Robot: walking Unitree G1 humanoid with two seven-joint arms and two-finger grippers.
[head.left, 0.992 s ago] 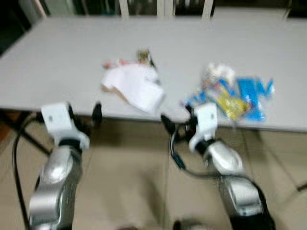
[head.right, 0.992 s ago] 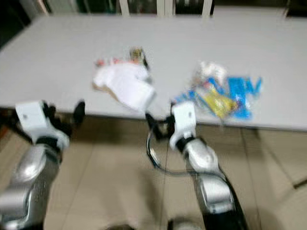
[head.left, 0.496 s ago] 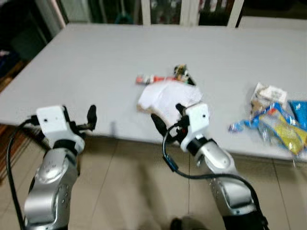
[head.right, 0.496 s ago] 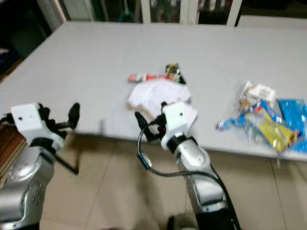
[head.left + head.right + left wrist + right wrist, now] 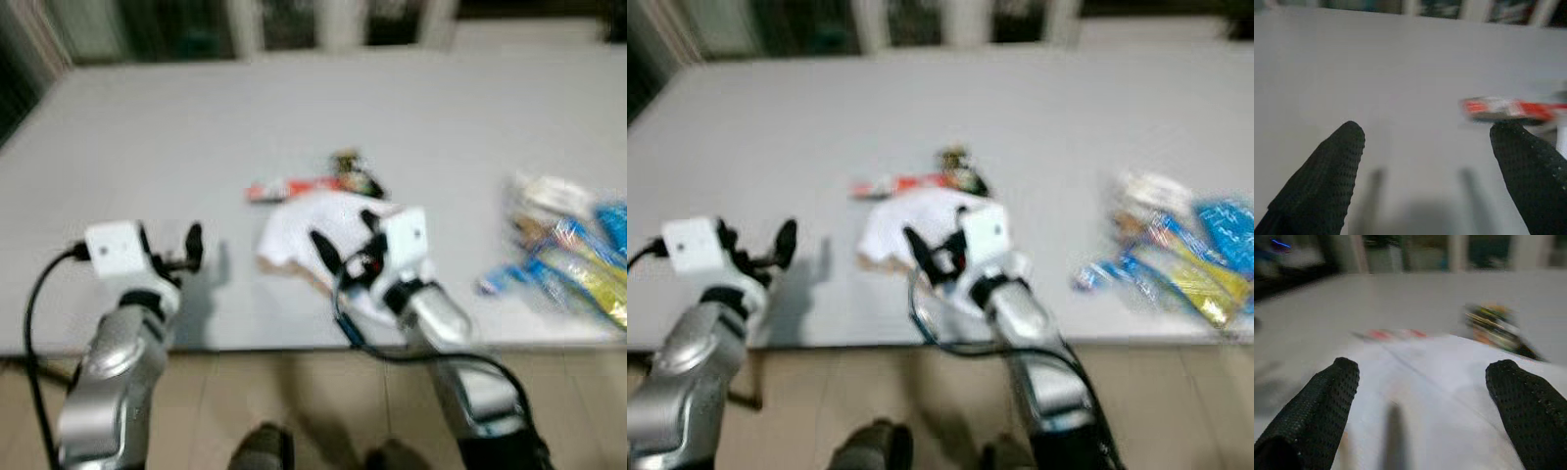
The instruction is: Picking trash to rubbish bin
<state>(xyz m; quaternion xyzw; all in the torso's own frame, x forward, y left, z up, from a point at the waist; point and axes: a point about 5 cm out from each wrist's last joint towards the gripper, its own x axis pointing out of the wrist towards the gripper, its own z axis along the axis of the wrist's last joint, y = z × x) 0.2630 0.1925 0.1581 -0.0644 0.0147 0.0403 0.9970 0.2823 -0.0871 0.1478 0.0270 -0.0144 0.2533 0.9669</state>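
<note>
Your right hand [image 5: 345, 245] hovers spread over the white paper [image 5: 304, 223] near the table [image 5: 147, 147] front edge. Left hand [image 5: 1425, 171] spread too, over bare table beside the red wrapper [image 5: 1508, 108]. Risks: thin flat paper may slide off the edge under a shallow pinch; views are blurred, so depth is unreliable. No bin seen.

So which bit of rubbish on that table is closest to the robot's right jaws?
The white crumpled paper: the open right gripper hovers right over it. The red wrapper lies just beyond, and the blue and yellow packets sit far off to the right.
</note>
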